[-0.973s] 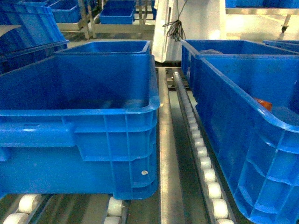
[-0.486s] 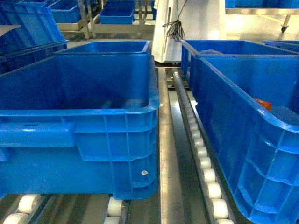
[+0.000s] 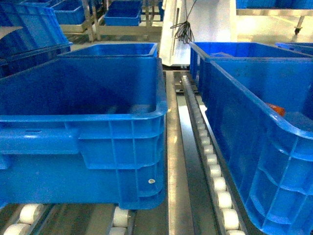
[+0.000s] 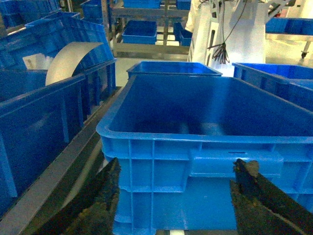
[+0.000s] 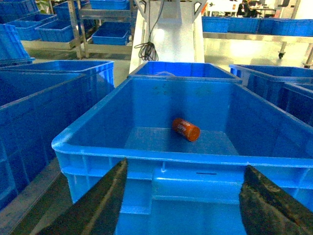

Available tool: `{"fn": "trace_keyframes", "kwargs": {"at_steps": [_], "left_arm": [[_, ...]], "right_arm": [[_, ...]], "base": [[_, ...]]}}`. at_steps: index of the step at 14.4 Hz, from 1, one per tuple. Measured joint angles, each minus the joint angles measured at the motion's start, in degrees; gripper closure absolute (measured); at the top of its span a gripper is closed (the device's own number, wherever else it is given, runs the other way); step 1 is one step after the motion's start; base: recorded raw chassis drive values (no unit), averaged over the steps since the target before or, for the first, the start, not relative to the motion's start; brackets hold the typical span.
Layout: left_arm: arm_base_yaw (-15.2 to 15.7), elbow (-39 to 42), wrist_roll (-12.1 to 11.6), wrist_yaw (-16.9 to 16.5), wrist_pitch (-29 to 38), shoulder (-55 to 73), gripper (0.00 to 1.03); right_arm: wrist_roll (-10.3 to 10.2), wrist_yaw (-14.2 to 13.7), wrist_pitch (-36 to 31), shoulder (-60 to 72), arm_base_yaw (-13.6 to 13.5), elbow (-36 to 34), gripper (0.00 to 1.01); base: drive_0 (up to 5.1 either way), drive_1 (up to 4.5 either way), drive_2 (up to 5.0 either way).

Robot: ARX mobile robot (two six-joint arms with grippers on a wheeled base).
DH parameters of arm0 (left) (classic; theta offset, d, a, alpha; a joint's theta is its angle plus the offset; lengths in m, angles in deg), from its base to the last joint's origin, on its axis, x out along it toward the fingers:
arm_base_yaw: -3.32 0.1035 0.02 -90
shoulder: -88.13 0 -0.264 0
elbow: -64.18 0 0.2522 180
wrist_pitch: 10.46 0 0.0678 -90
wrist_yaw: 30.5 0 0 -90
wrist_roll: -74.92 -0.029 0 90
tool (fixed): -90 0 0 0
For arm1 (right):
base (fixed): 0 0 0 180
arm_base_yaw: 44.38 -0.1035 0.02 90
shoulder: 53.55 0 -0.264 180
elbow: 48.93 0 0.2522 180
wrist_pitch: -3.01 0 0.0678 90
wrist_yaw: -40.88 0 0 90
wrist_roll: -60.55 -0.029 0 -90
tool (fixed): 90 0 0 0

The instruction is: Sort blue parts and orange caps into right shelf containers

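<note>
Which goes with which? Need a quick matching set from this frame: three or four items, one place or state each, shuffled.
Items:
1. orange cylinder
2. left crate
3. left gripper
4. black cable

States:
A. hangs against the white panel at the back
B. lies on its side on the right crate floor
C. open, facing a crate wall
D. sits on white rollers

Pairs: 1-B, 2-D, 3-C, 4-A

Orange cylinder (image 3: pixel 277 109) — mostly hidden behind right crate (image 3: pixel 254 127) wall; label unreadable.
</note>
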Motion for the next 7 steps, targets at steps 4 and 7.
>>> {"fn": "trace_keyframes", "kwargs": {"at_steps": [4, 7], "left_arm": [[0.0, 0.0, 0.0, 0.0, 0.02, 0.0, 0.19], [0.0, 0.0, 0.0, 0.0, 0.02, 0.0, 0.05]], "right_arm": [[0.02, 0.0, 0.02, 0.0, 0.0, 0.0, 0.14], [0.0, 0.0, 0.02, 0.0, 0.0, 0.0, 0.01]], "base": [[0.0, 0.0, 0.0], [0.0, 0.0, 0.0]]}}
